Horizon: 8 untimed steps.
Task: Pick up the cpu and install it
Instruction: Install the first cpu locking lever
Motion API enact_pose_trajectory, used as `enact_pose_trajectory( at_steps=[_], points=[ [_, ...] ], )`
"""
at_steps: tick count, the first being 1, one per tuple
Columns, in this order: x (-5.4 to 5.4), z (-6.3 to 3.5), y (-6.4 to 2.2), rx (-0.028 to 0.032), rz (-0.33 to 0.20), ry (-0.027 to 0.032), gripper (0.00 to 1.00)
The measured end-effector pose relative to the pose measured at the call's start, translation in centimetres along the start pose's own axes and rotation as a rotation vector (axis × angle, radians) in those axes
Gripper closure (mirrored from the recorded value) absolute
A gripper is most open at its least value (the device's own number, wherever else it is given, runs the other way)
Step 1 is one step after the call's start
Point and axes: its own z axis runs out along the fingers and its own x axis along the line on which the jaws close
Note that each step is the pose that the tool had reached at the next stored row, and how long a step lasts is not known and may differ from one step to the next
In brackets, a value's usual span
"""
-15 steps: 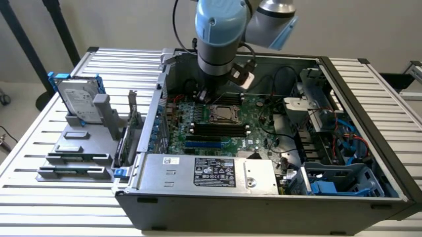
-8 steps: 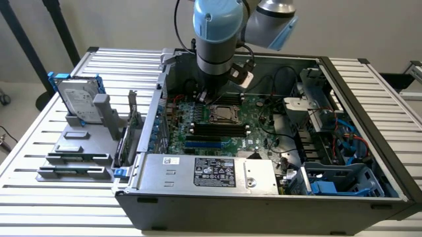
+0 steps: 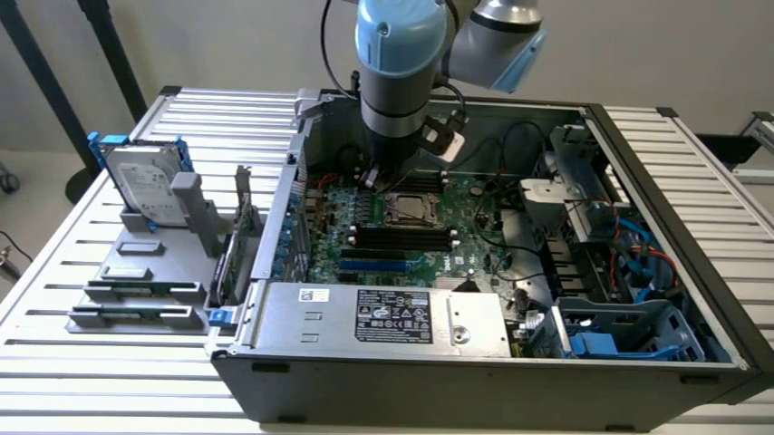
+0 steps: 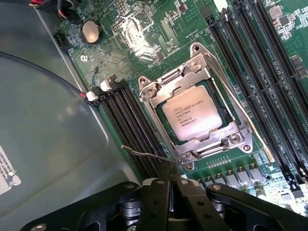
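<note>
The cpu (image 4: 191,113) lies flat in its socket on the green motherboard (image 4: 144,43), silver top plate up with printed text. The metal retention frame (image 4: 211,139) is folded down around it. My gripper (image 4: 169,168) is shut, its black fingers pressed together just beside a corner of the socket. A thin metal lever rod (image 4: 144,154) runs right up to the fingertips; whether it is pinched I cannot tell. In the exterior view the gripper (image 3: 382,178) hangs low inside the open computer case, just to the exterior view's left of the socket and cpu (image 3: 412,207).
Black memory slots (image 4: 130,115) flank the socket on both sides. The case walls (image 3: 653,163), cables (image 3: 629,254) and the power supply (image 3: 387,313) hem in the board. Outside the case, a hard drive in a blue bracket (image 3: 143,186) stands on a grey fixture (image 3: 140,281).
</note>
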Motion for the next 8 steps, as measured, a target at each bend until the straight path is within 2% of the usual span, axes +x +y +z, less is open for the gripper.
enact_pose_trajectory(
  at_steps=[2, 8],
  points=[
    [0.0, 0.06, 0.05, 0.0038, 0.002, -0.002, 0.89],
    [0.09, 0.42, 0.47, 0.0179, 0.006, 0.0004, 0.89]
  ],
)
